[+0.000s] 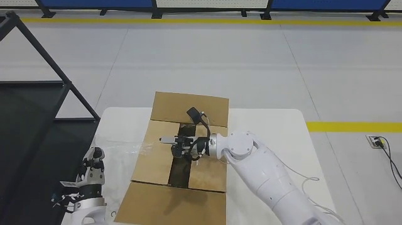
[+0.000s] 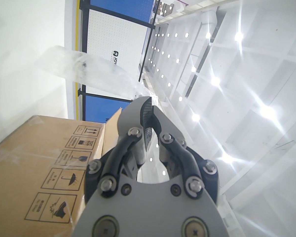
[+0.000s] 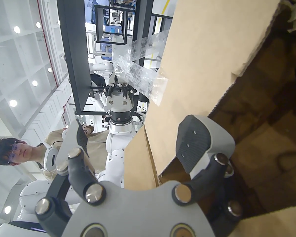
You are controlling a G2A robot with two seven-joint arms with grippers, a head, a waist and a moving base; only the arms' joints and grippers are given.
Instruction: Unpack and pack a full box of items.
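Top view: the left gripper (image 1: 95, 157) stands off the box's left side with its tips up, and its lower body is cut off by the frame edge. In the left wrist view its jaws are closed to a point and pinch the end of a clear tape (image 2: 88, 67) strip. The strip runs away from the tips to the box (image 1: 188, 105), where its far end is stuck on the cardboard. The tape is see-through and hard to trace against the white table (image 1: 276, 131).

The box sits just beyond the left gripper and directly under the right one. Its far and near flaps are folded out, and the two side flaps lie over the top with a dark slot between them. The contents cannot be made out. The right wrist view catches a scrap of white filler (image 3: 294, 13), cut off at the edge, deep past the inner finger.

The right gripper (image 3: 134, 129) is spread wide and straddles the left flap (image 3: 212, 38) edge, with one finger outside the cardboard and the other pad inside the box. Whether either touches the cardboard is not clear. From above, its wrist hides part of the slot.

Markings: the box wall beside the left gripper carries a column of framed handling pictograms, among them up-arrows, a glass and an umbrella. The small print beside each is unreadable.
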